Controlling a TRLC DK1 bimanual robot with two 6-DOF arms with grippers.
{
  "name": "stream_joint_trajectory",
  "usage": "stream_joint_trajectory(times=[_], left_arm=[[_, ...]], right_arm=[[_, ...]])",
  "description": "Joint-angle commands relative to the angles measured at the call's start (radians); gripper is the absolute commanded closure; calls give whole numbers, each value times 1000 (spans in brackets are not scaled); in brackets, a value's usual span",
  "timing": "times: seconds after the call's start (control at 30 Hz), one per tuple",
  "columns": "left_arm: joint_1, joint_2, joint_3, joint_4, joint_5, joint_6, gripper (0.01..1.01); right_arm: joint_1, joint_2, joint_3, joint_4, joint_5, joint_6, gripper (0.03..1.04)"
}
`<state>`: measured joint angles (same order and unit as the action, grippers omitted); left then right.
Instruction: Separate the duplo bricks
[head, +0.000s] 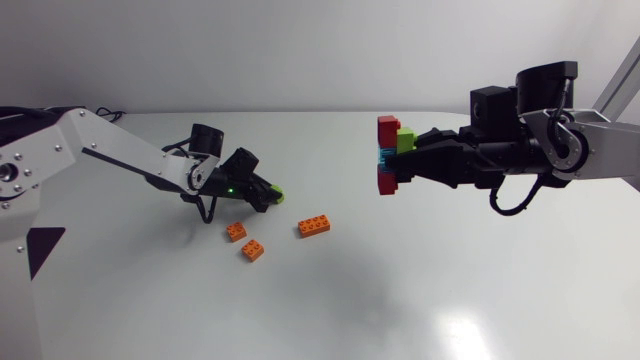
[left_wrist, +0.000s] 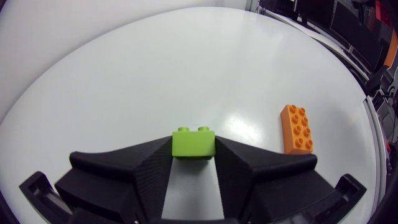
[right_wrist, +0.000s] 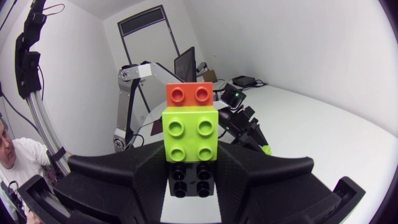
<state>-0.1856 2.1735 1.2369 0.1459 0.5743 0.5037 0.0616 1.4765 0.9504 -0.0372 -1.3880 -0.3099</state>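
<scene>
My left gripper (head: 268, 195) hangs low over the table at the left, shut on a small lime-green brick (head: 277, 194). In the left wrist view that lime brick (left_wrist: 193, 142) is pinched between the fingertips. My right gripper (head: 398, 160) is raised at the right, shut on a stack of bricks (head: 387, 155) made of red, green, cyan and red pieces. From the right wrist view the stack shows a red-orange brick (right_wrist: 189, 94), a lime brick (right_wrist: 189, 134) and a black brick (right_wrist: 189, 180) between the fingers.
Three orange bricks lie on the white table (head: 400, 290) below the left gripper: two small ones (head: 236, 231) (head: 253, 250) and a longer one (head: 315, 226), which also shows beside the left gripper (left_wrist: 296, 128).
</scene>
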Motion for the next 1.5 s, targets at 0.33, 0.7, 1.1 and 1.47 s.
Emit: stream_joint_trajectory(times=[0.33, 0.7, 1.1, 1.47], left_arm=[[51, 109, 50, 90, -45, -8, 659], [75, 81, -94, 178, -42, 10, 644], [115, 55, -191, 162, -21, 53, 420], [153, -26, -221, 107, 1, 81, 170]], right_arm=[[33, -10, -22, 16, -6, 14, 908], [61, -1, -9, 14, 4, 15, 908], [73, 4, -9, 16, 14, 14, 908], [80, -8, -16, 13, 18, 14, 908]])
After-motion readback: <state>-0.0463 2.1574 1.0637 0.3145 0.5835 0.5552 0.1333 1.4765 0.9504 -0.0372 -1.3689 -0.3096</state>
